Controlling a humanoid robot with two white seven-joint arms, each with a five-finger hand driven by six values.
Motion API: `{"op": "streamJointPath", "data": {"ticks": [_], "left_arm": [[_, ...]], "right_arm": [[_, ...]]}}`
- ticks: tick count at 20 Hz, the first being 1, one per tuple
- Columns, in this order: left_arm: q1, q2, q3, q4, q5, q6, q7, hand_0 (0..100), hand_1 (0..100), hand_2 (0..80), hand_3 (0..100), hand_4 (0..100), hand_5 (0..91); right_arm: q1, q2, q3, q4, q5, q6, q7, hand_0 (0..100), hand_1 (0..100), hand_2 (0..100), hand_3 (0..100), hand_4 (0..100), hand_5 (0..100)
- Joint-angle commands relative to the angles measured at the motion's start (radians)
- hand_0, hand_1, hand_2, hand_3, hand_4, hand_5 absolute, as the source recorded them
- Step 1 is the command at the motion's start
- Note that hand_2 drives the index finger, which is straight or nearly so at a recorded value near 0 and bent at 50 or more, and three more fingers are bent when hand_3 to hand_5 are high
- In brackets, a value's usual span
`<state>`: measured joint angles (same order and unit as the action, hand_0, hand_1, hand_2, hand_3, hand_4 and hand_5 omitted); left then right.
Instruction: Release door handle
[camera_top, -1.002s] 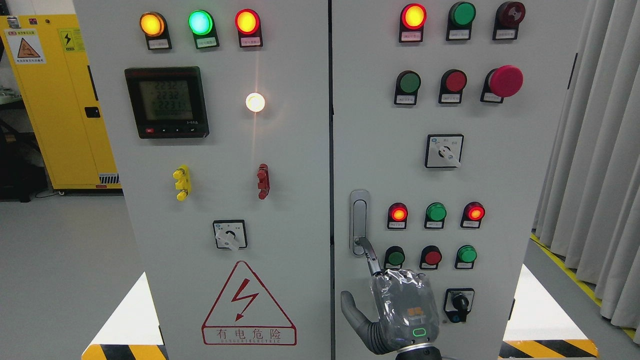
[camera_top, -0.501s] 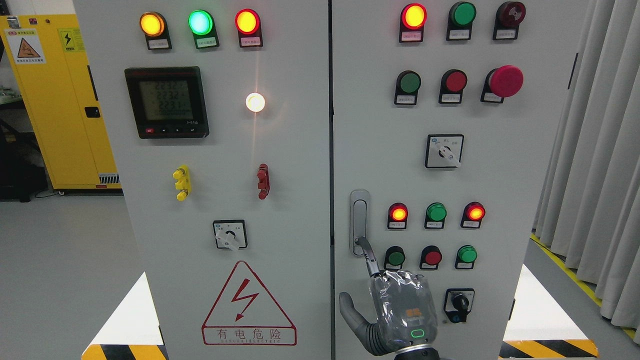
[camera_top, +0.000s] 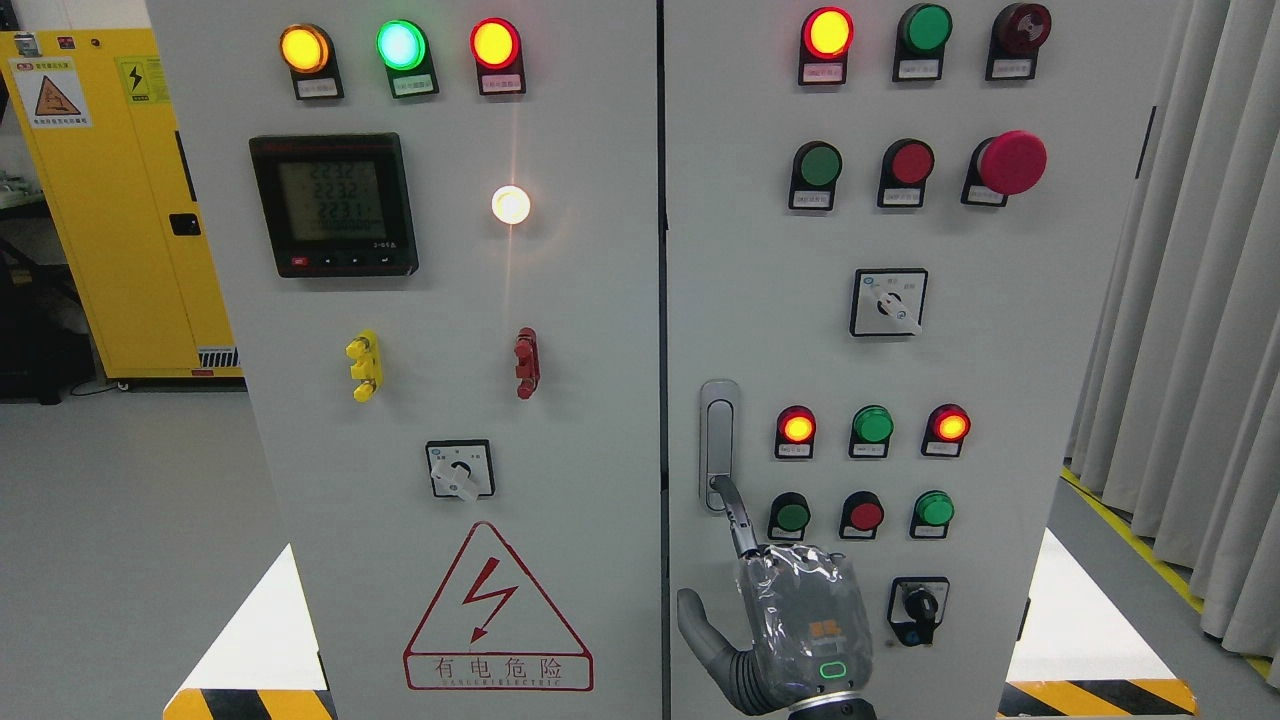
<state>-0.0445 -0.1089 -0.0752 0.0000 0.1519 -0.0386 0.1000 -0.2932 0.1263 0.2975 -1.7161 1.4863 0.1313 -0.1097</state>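
— Where are the fingers (camera_top: 738, 515) just now?

— One slim grey finger is stretched straight up and to the left, its tip touching the lower end of the upright silver metal door handle (camera_top: 718, 440). The dark thumb (camera_top: 700, 625) is spread out wide to the left, well off the handle. Nothing is gripped; the other fingers are hidden behind the back of the hand.

— Which hand is that?

— The right hand (camera_top: 800, 620), wrapped in clear plastic film with a small green light near the wrist. It comes up from the bottom edge, right of the middle.

— And the handle itself?

— Set in the left edge of the pale grey right cabinet door (camera_top: 1000, 350), low down, just beside the dark seam between the two doors. The door lies flush with its neighbour.

— What is close by?

— Just right of the finger is a round green push button (camera_top: 792, 516), then a red one (camera_top: 864, 515) and another green one (camera_top: 934, 508). Above them glow two red lamps (camera_top: 797, 426), with an unlit green lamp (camera_top: 872, 425) between them. A black rotary key switch (camera_top: 918, 608) sits to the right of the hand.

— Further out?

— The left door carries a black digital meter (camera_top: 333, 203) and a red triangular lightning warning sign (camera_top: 497, 608). A yellow steel cabinet (camera_top: 110, 200) stands at far left, a grey pleated curtain (camera_top: 1190, 350) at far right.
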Motion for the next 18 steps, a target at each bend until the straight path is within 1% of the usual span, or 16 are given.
{"op": "streamJointPath", "data": {"ticks": [1, 8, 18], "left_arm": [[0.0, 0.0, 0.0, -0.012, 0.0, 0.0, 0.0, 12, 56, 0.0, 0, 0, 0.0], [0.0, 0.0, 0.0, -0.012, 0.0, 0.0, 0.0, 12, 56, 0.0, 0, 0, 0.0], [0.0, 0.0, 0.0, -0.012, 0.0, 0.0, 0.0, 12, 56, 0.0, 0, 0, 0.0]], "right_arm": [[0.005, 0.0, 0.002, 0.001, -0.003, 0.01, 0.004, 46, 37, 0, 100, 100, 100], [0.003, 0.0, 0.014, 0.003, -0.001, 0.01, 0.004, 46, 37, 0, 100, 100, 100], [0.005, 0.0, 0.014, 0.003, 0.0, 0.01, 0.005, 46, 37, 0, 100, 100, 100]]}}
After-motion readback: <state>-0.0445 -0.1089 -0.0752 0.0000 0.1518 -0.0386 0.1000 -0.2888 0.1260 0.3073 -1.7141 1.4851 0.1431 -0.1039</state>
